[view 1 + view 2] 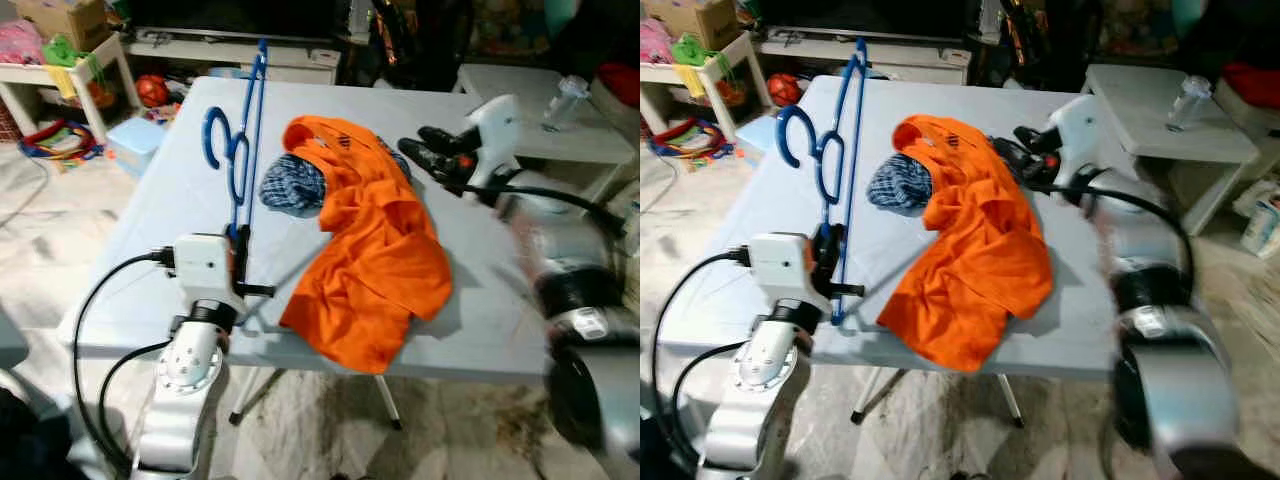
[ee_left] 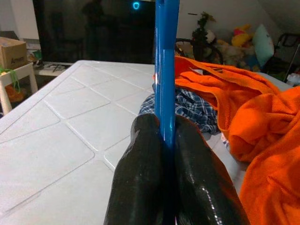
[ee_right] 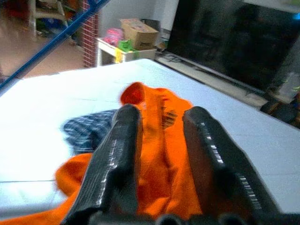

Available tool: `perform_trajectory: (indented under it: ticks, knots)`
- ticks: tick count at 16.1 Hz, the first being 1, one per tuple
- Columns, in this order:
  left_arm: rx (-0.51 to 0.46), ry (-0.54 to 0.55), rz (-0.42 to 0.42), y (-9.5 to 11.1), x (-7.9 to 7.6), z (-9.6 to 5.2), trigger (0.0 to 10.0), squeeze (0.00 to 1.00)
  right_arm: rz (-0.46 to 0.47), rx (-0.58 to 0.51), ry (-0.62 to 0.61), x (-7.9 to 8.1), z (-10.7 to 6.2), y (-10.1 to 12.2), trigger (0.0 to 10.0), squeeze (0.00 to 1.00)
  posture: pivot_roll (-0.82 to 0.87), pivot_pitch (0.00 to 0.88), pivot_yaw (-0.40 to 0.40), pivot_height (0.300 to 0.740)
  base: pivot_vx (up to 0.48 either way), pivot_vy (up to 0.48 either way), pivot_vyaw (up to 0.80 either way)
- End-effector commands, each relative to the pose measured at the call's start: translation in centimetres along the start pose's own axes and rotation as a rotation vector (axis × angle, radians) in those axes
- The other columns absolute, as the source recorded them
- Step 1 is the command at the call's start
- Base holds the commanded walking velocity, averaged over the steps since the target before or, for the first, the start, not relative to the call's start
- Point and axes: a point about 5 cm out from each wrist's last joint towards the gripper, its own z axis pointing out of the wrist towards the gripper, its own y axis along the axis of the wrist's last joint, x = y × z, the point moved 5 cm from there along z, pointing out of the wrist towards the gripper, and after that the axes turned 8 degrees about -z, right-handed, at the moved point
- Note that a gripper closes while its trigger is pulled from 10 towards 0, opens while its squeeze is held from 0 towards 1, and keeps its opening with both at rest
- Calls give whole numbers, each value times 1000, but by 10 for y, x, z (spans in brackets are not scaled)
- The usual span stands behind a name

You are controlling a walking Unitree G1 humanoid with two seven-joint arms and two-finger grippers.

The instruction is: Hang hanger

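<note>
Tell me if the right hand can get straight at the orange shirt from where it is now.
Probably yes. The right hand hovers open at the far right edge of the orange shirt, fingers aimed at it, with nothing between them. The blue hanger, clamped in the left hand, stands well off to the side.

Both head eyes look forward and down on the tabletop (image 1: 180,200) from above. The left wrist camera sits close along its pincer (image 2: 168,154), low over it. The right wrist camera faces the orange shirt (image 3: 159,154), which all four views share.
</note>
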Motion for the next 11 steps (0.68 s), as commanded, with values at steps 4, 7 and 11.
perform_trajectory:
  ticks: [4,7,11]
  knots:
    - [34,-18,9,-7,1,1,10000,0,58,72,243,27,-49,-13,10000,1000,61,70,-56,740,0,0,0]
    - [36,-27,8,-7,-1,1,10000,0,119,155,336,45,-68,-28,10000,1000,58,71,-52,740,0,0,0]
    - [38,-31,7,-8,-2,1,10000,0,90,223,338,77,-67,-56,10000,1000,64,69,-49,740,0,0,0]
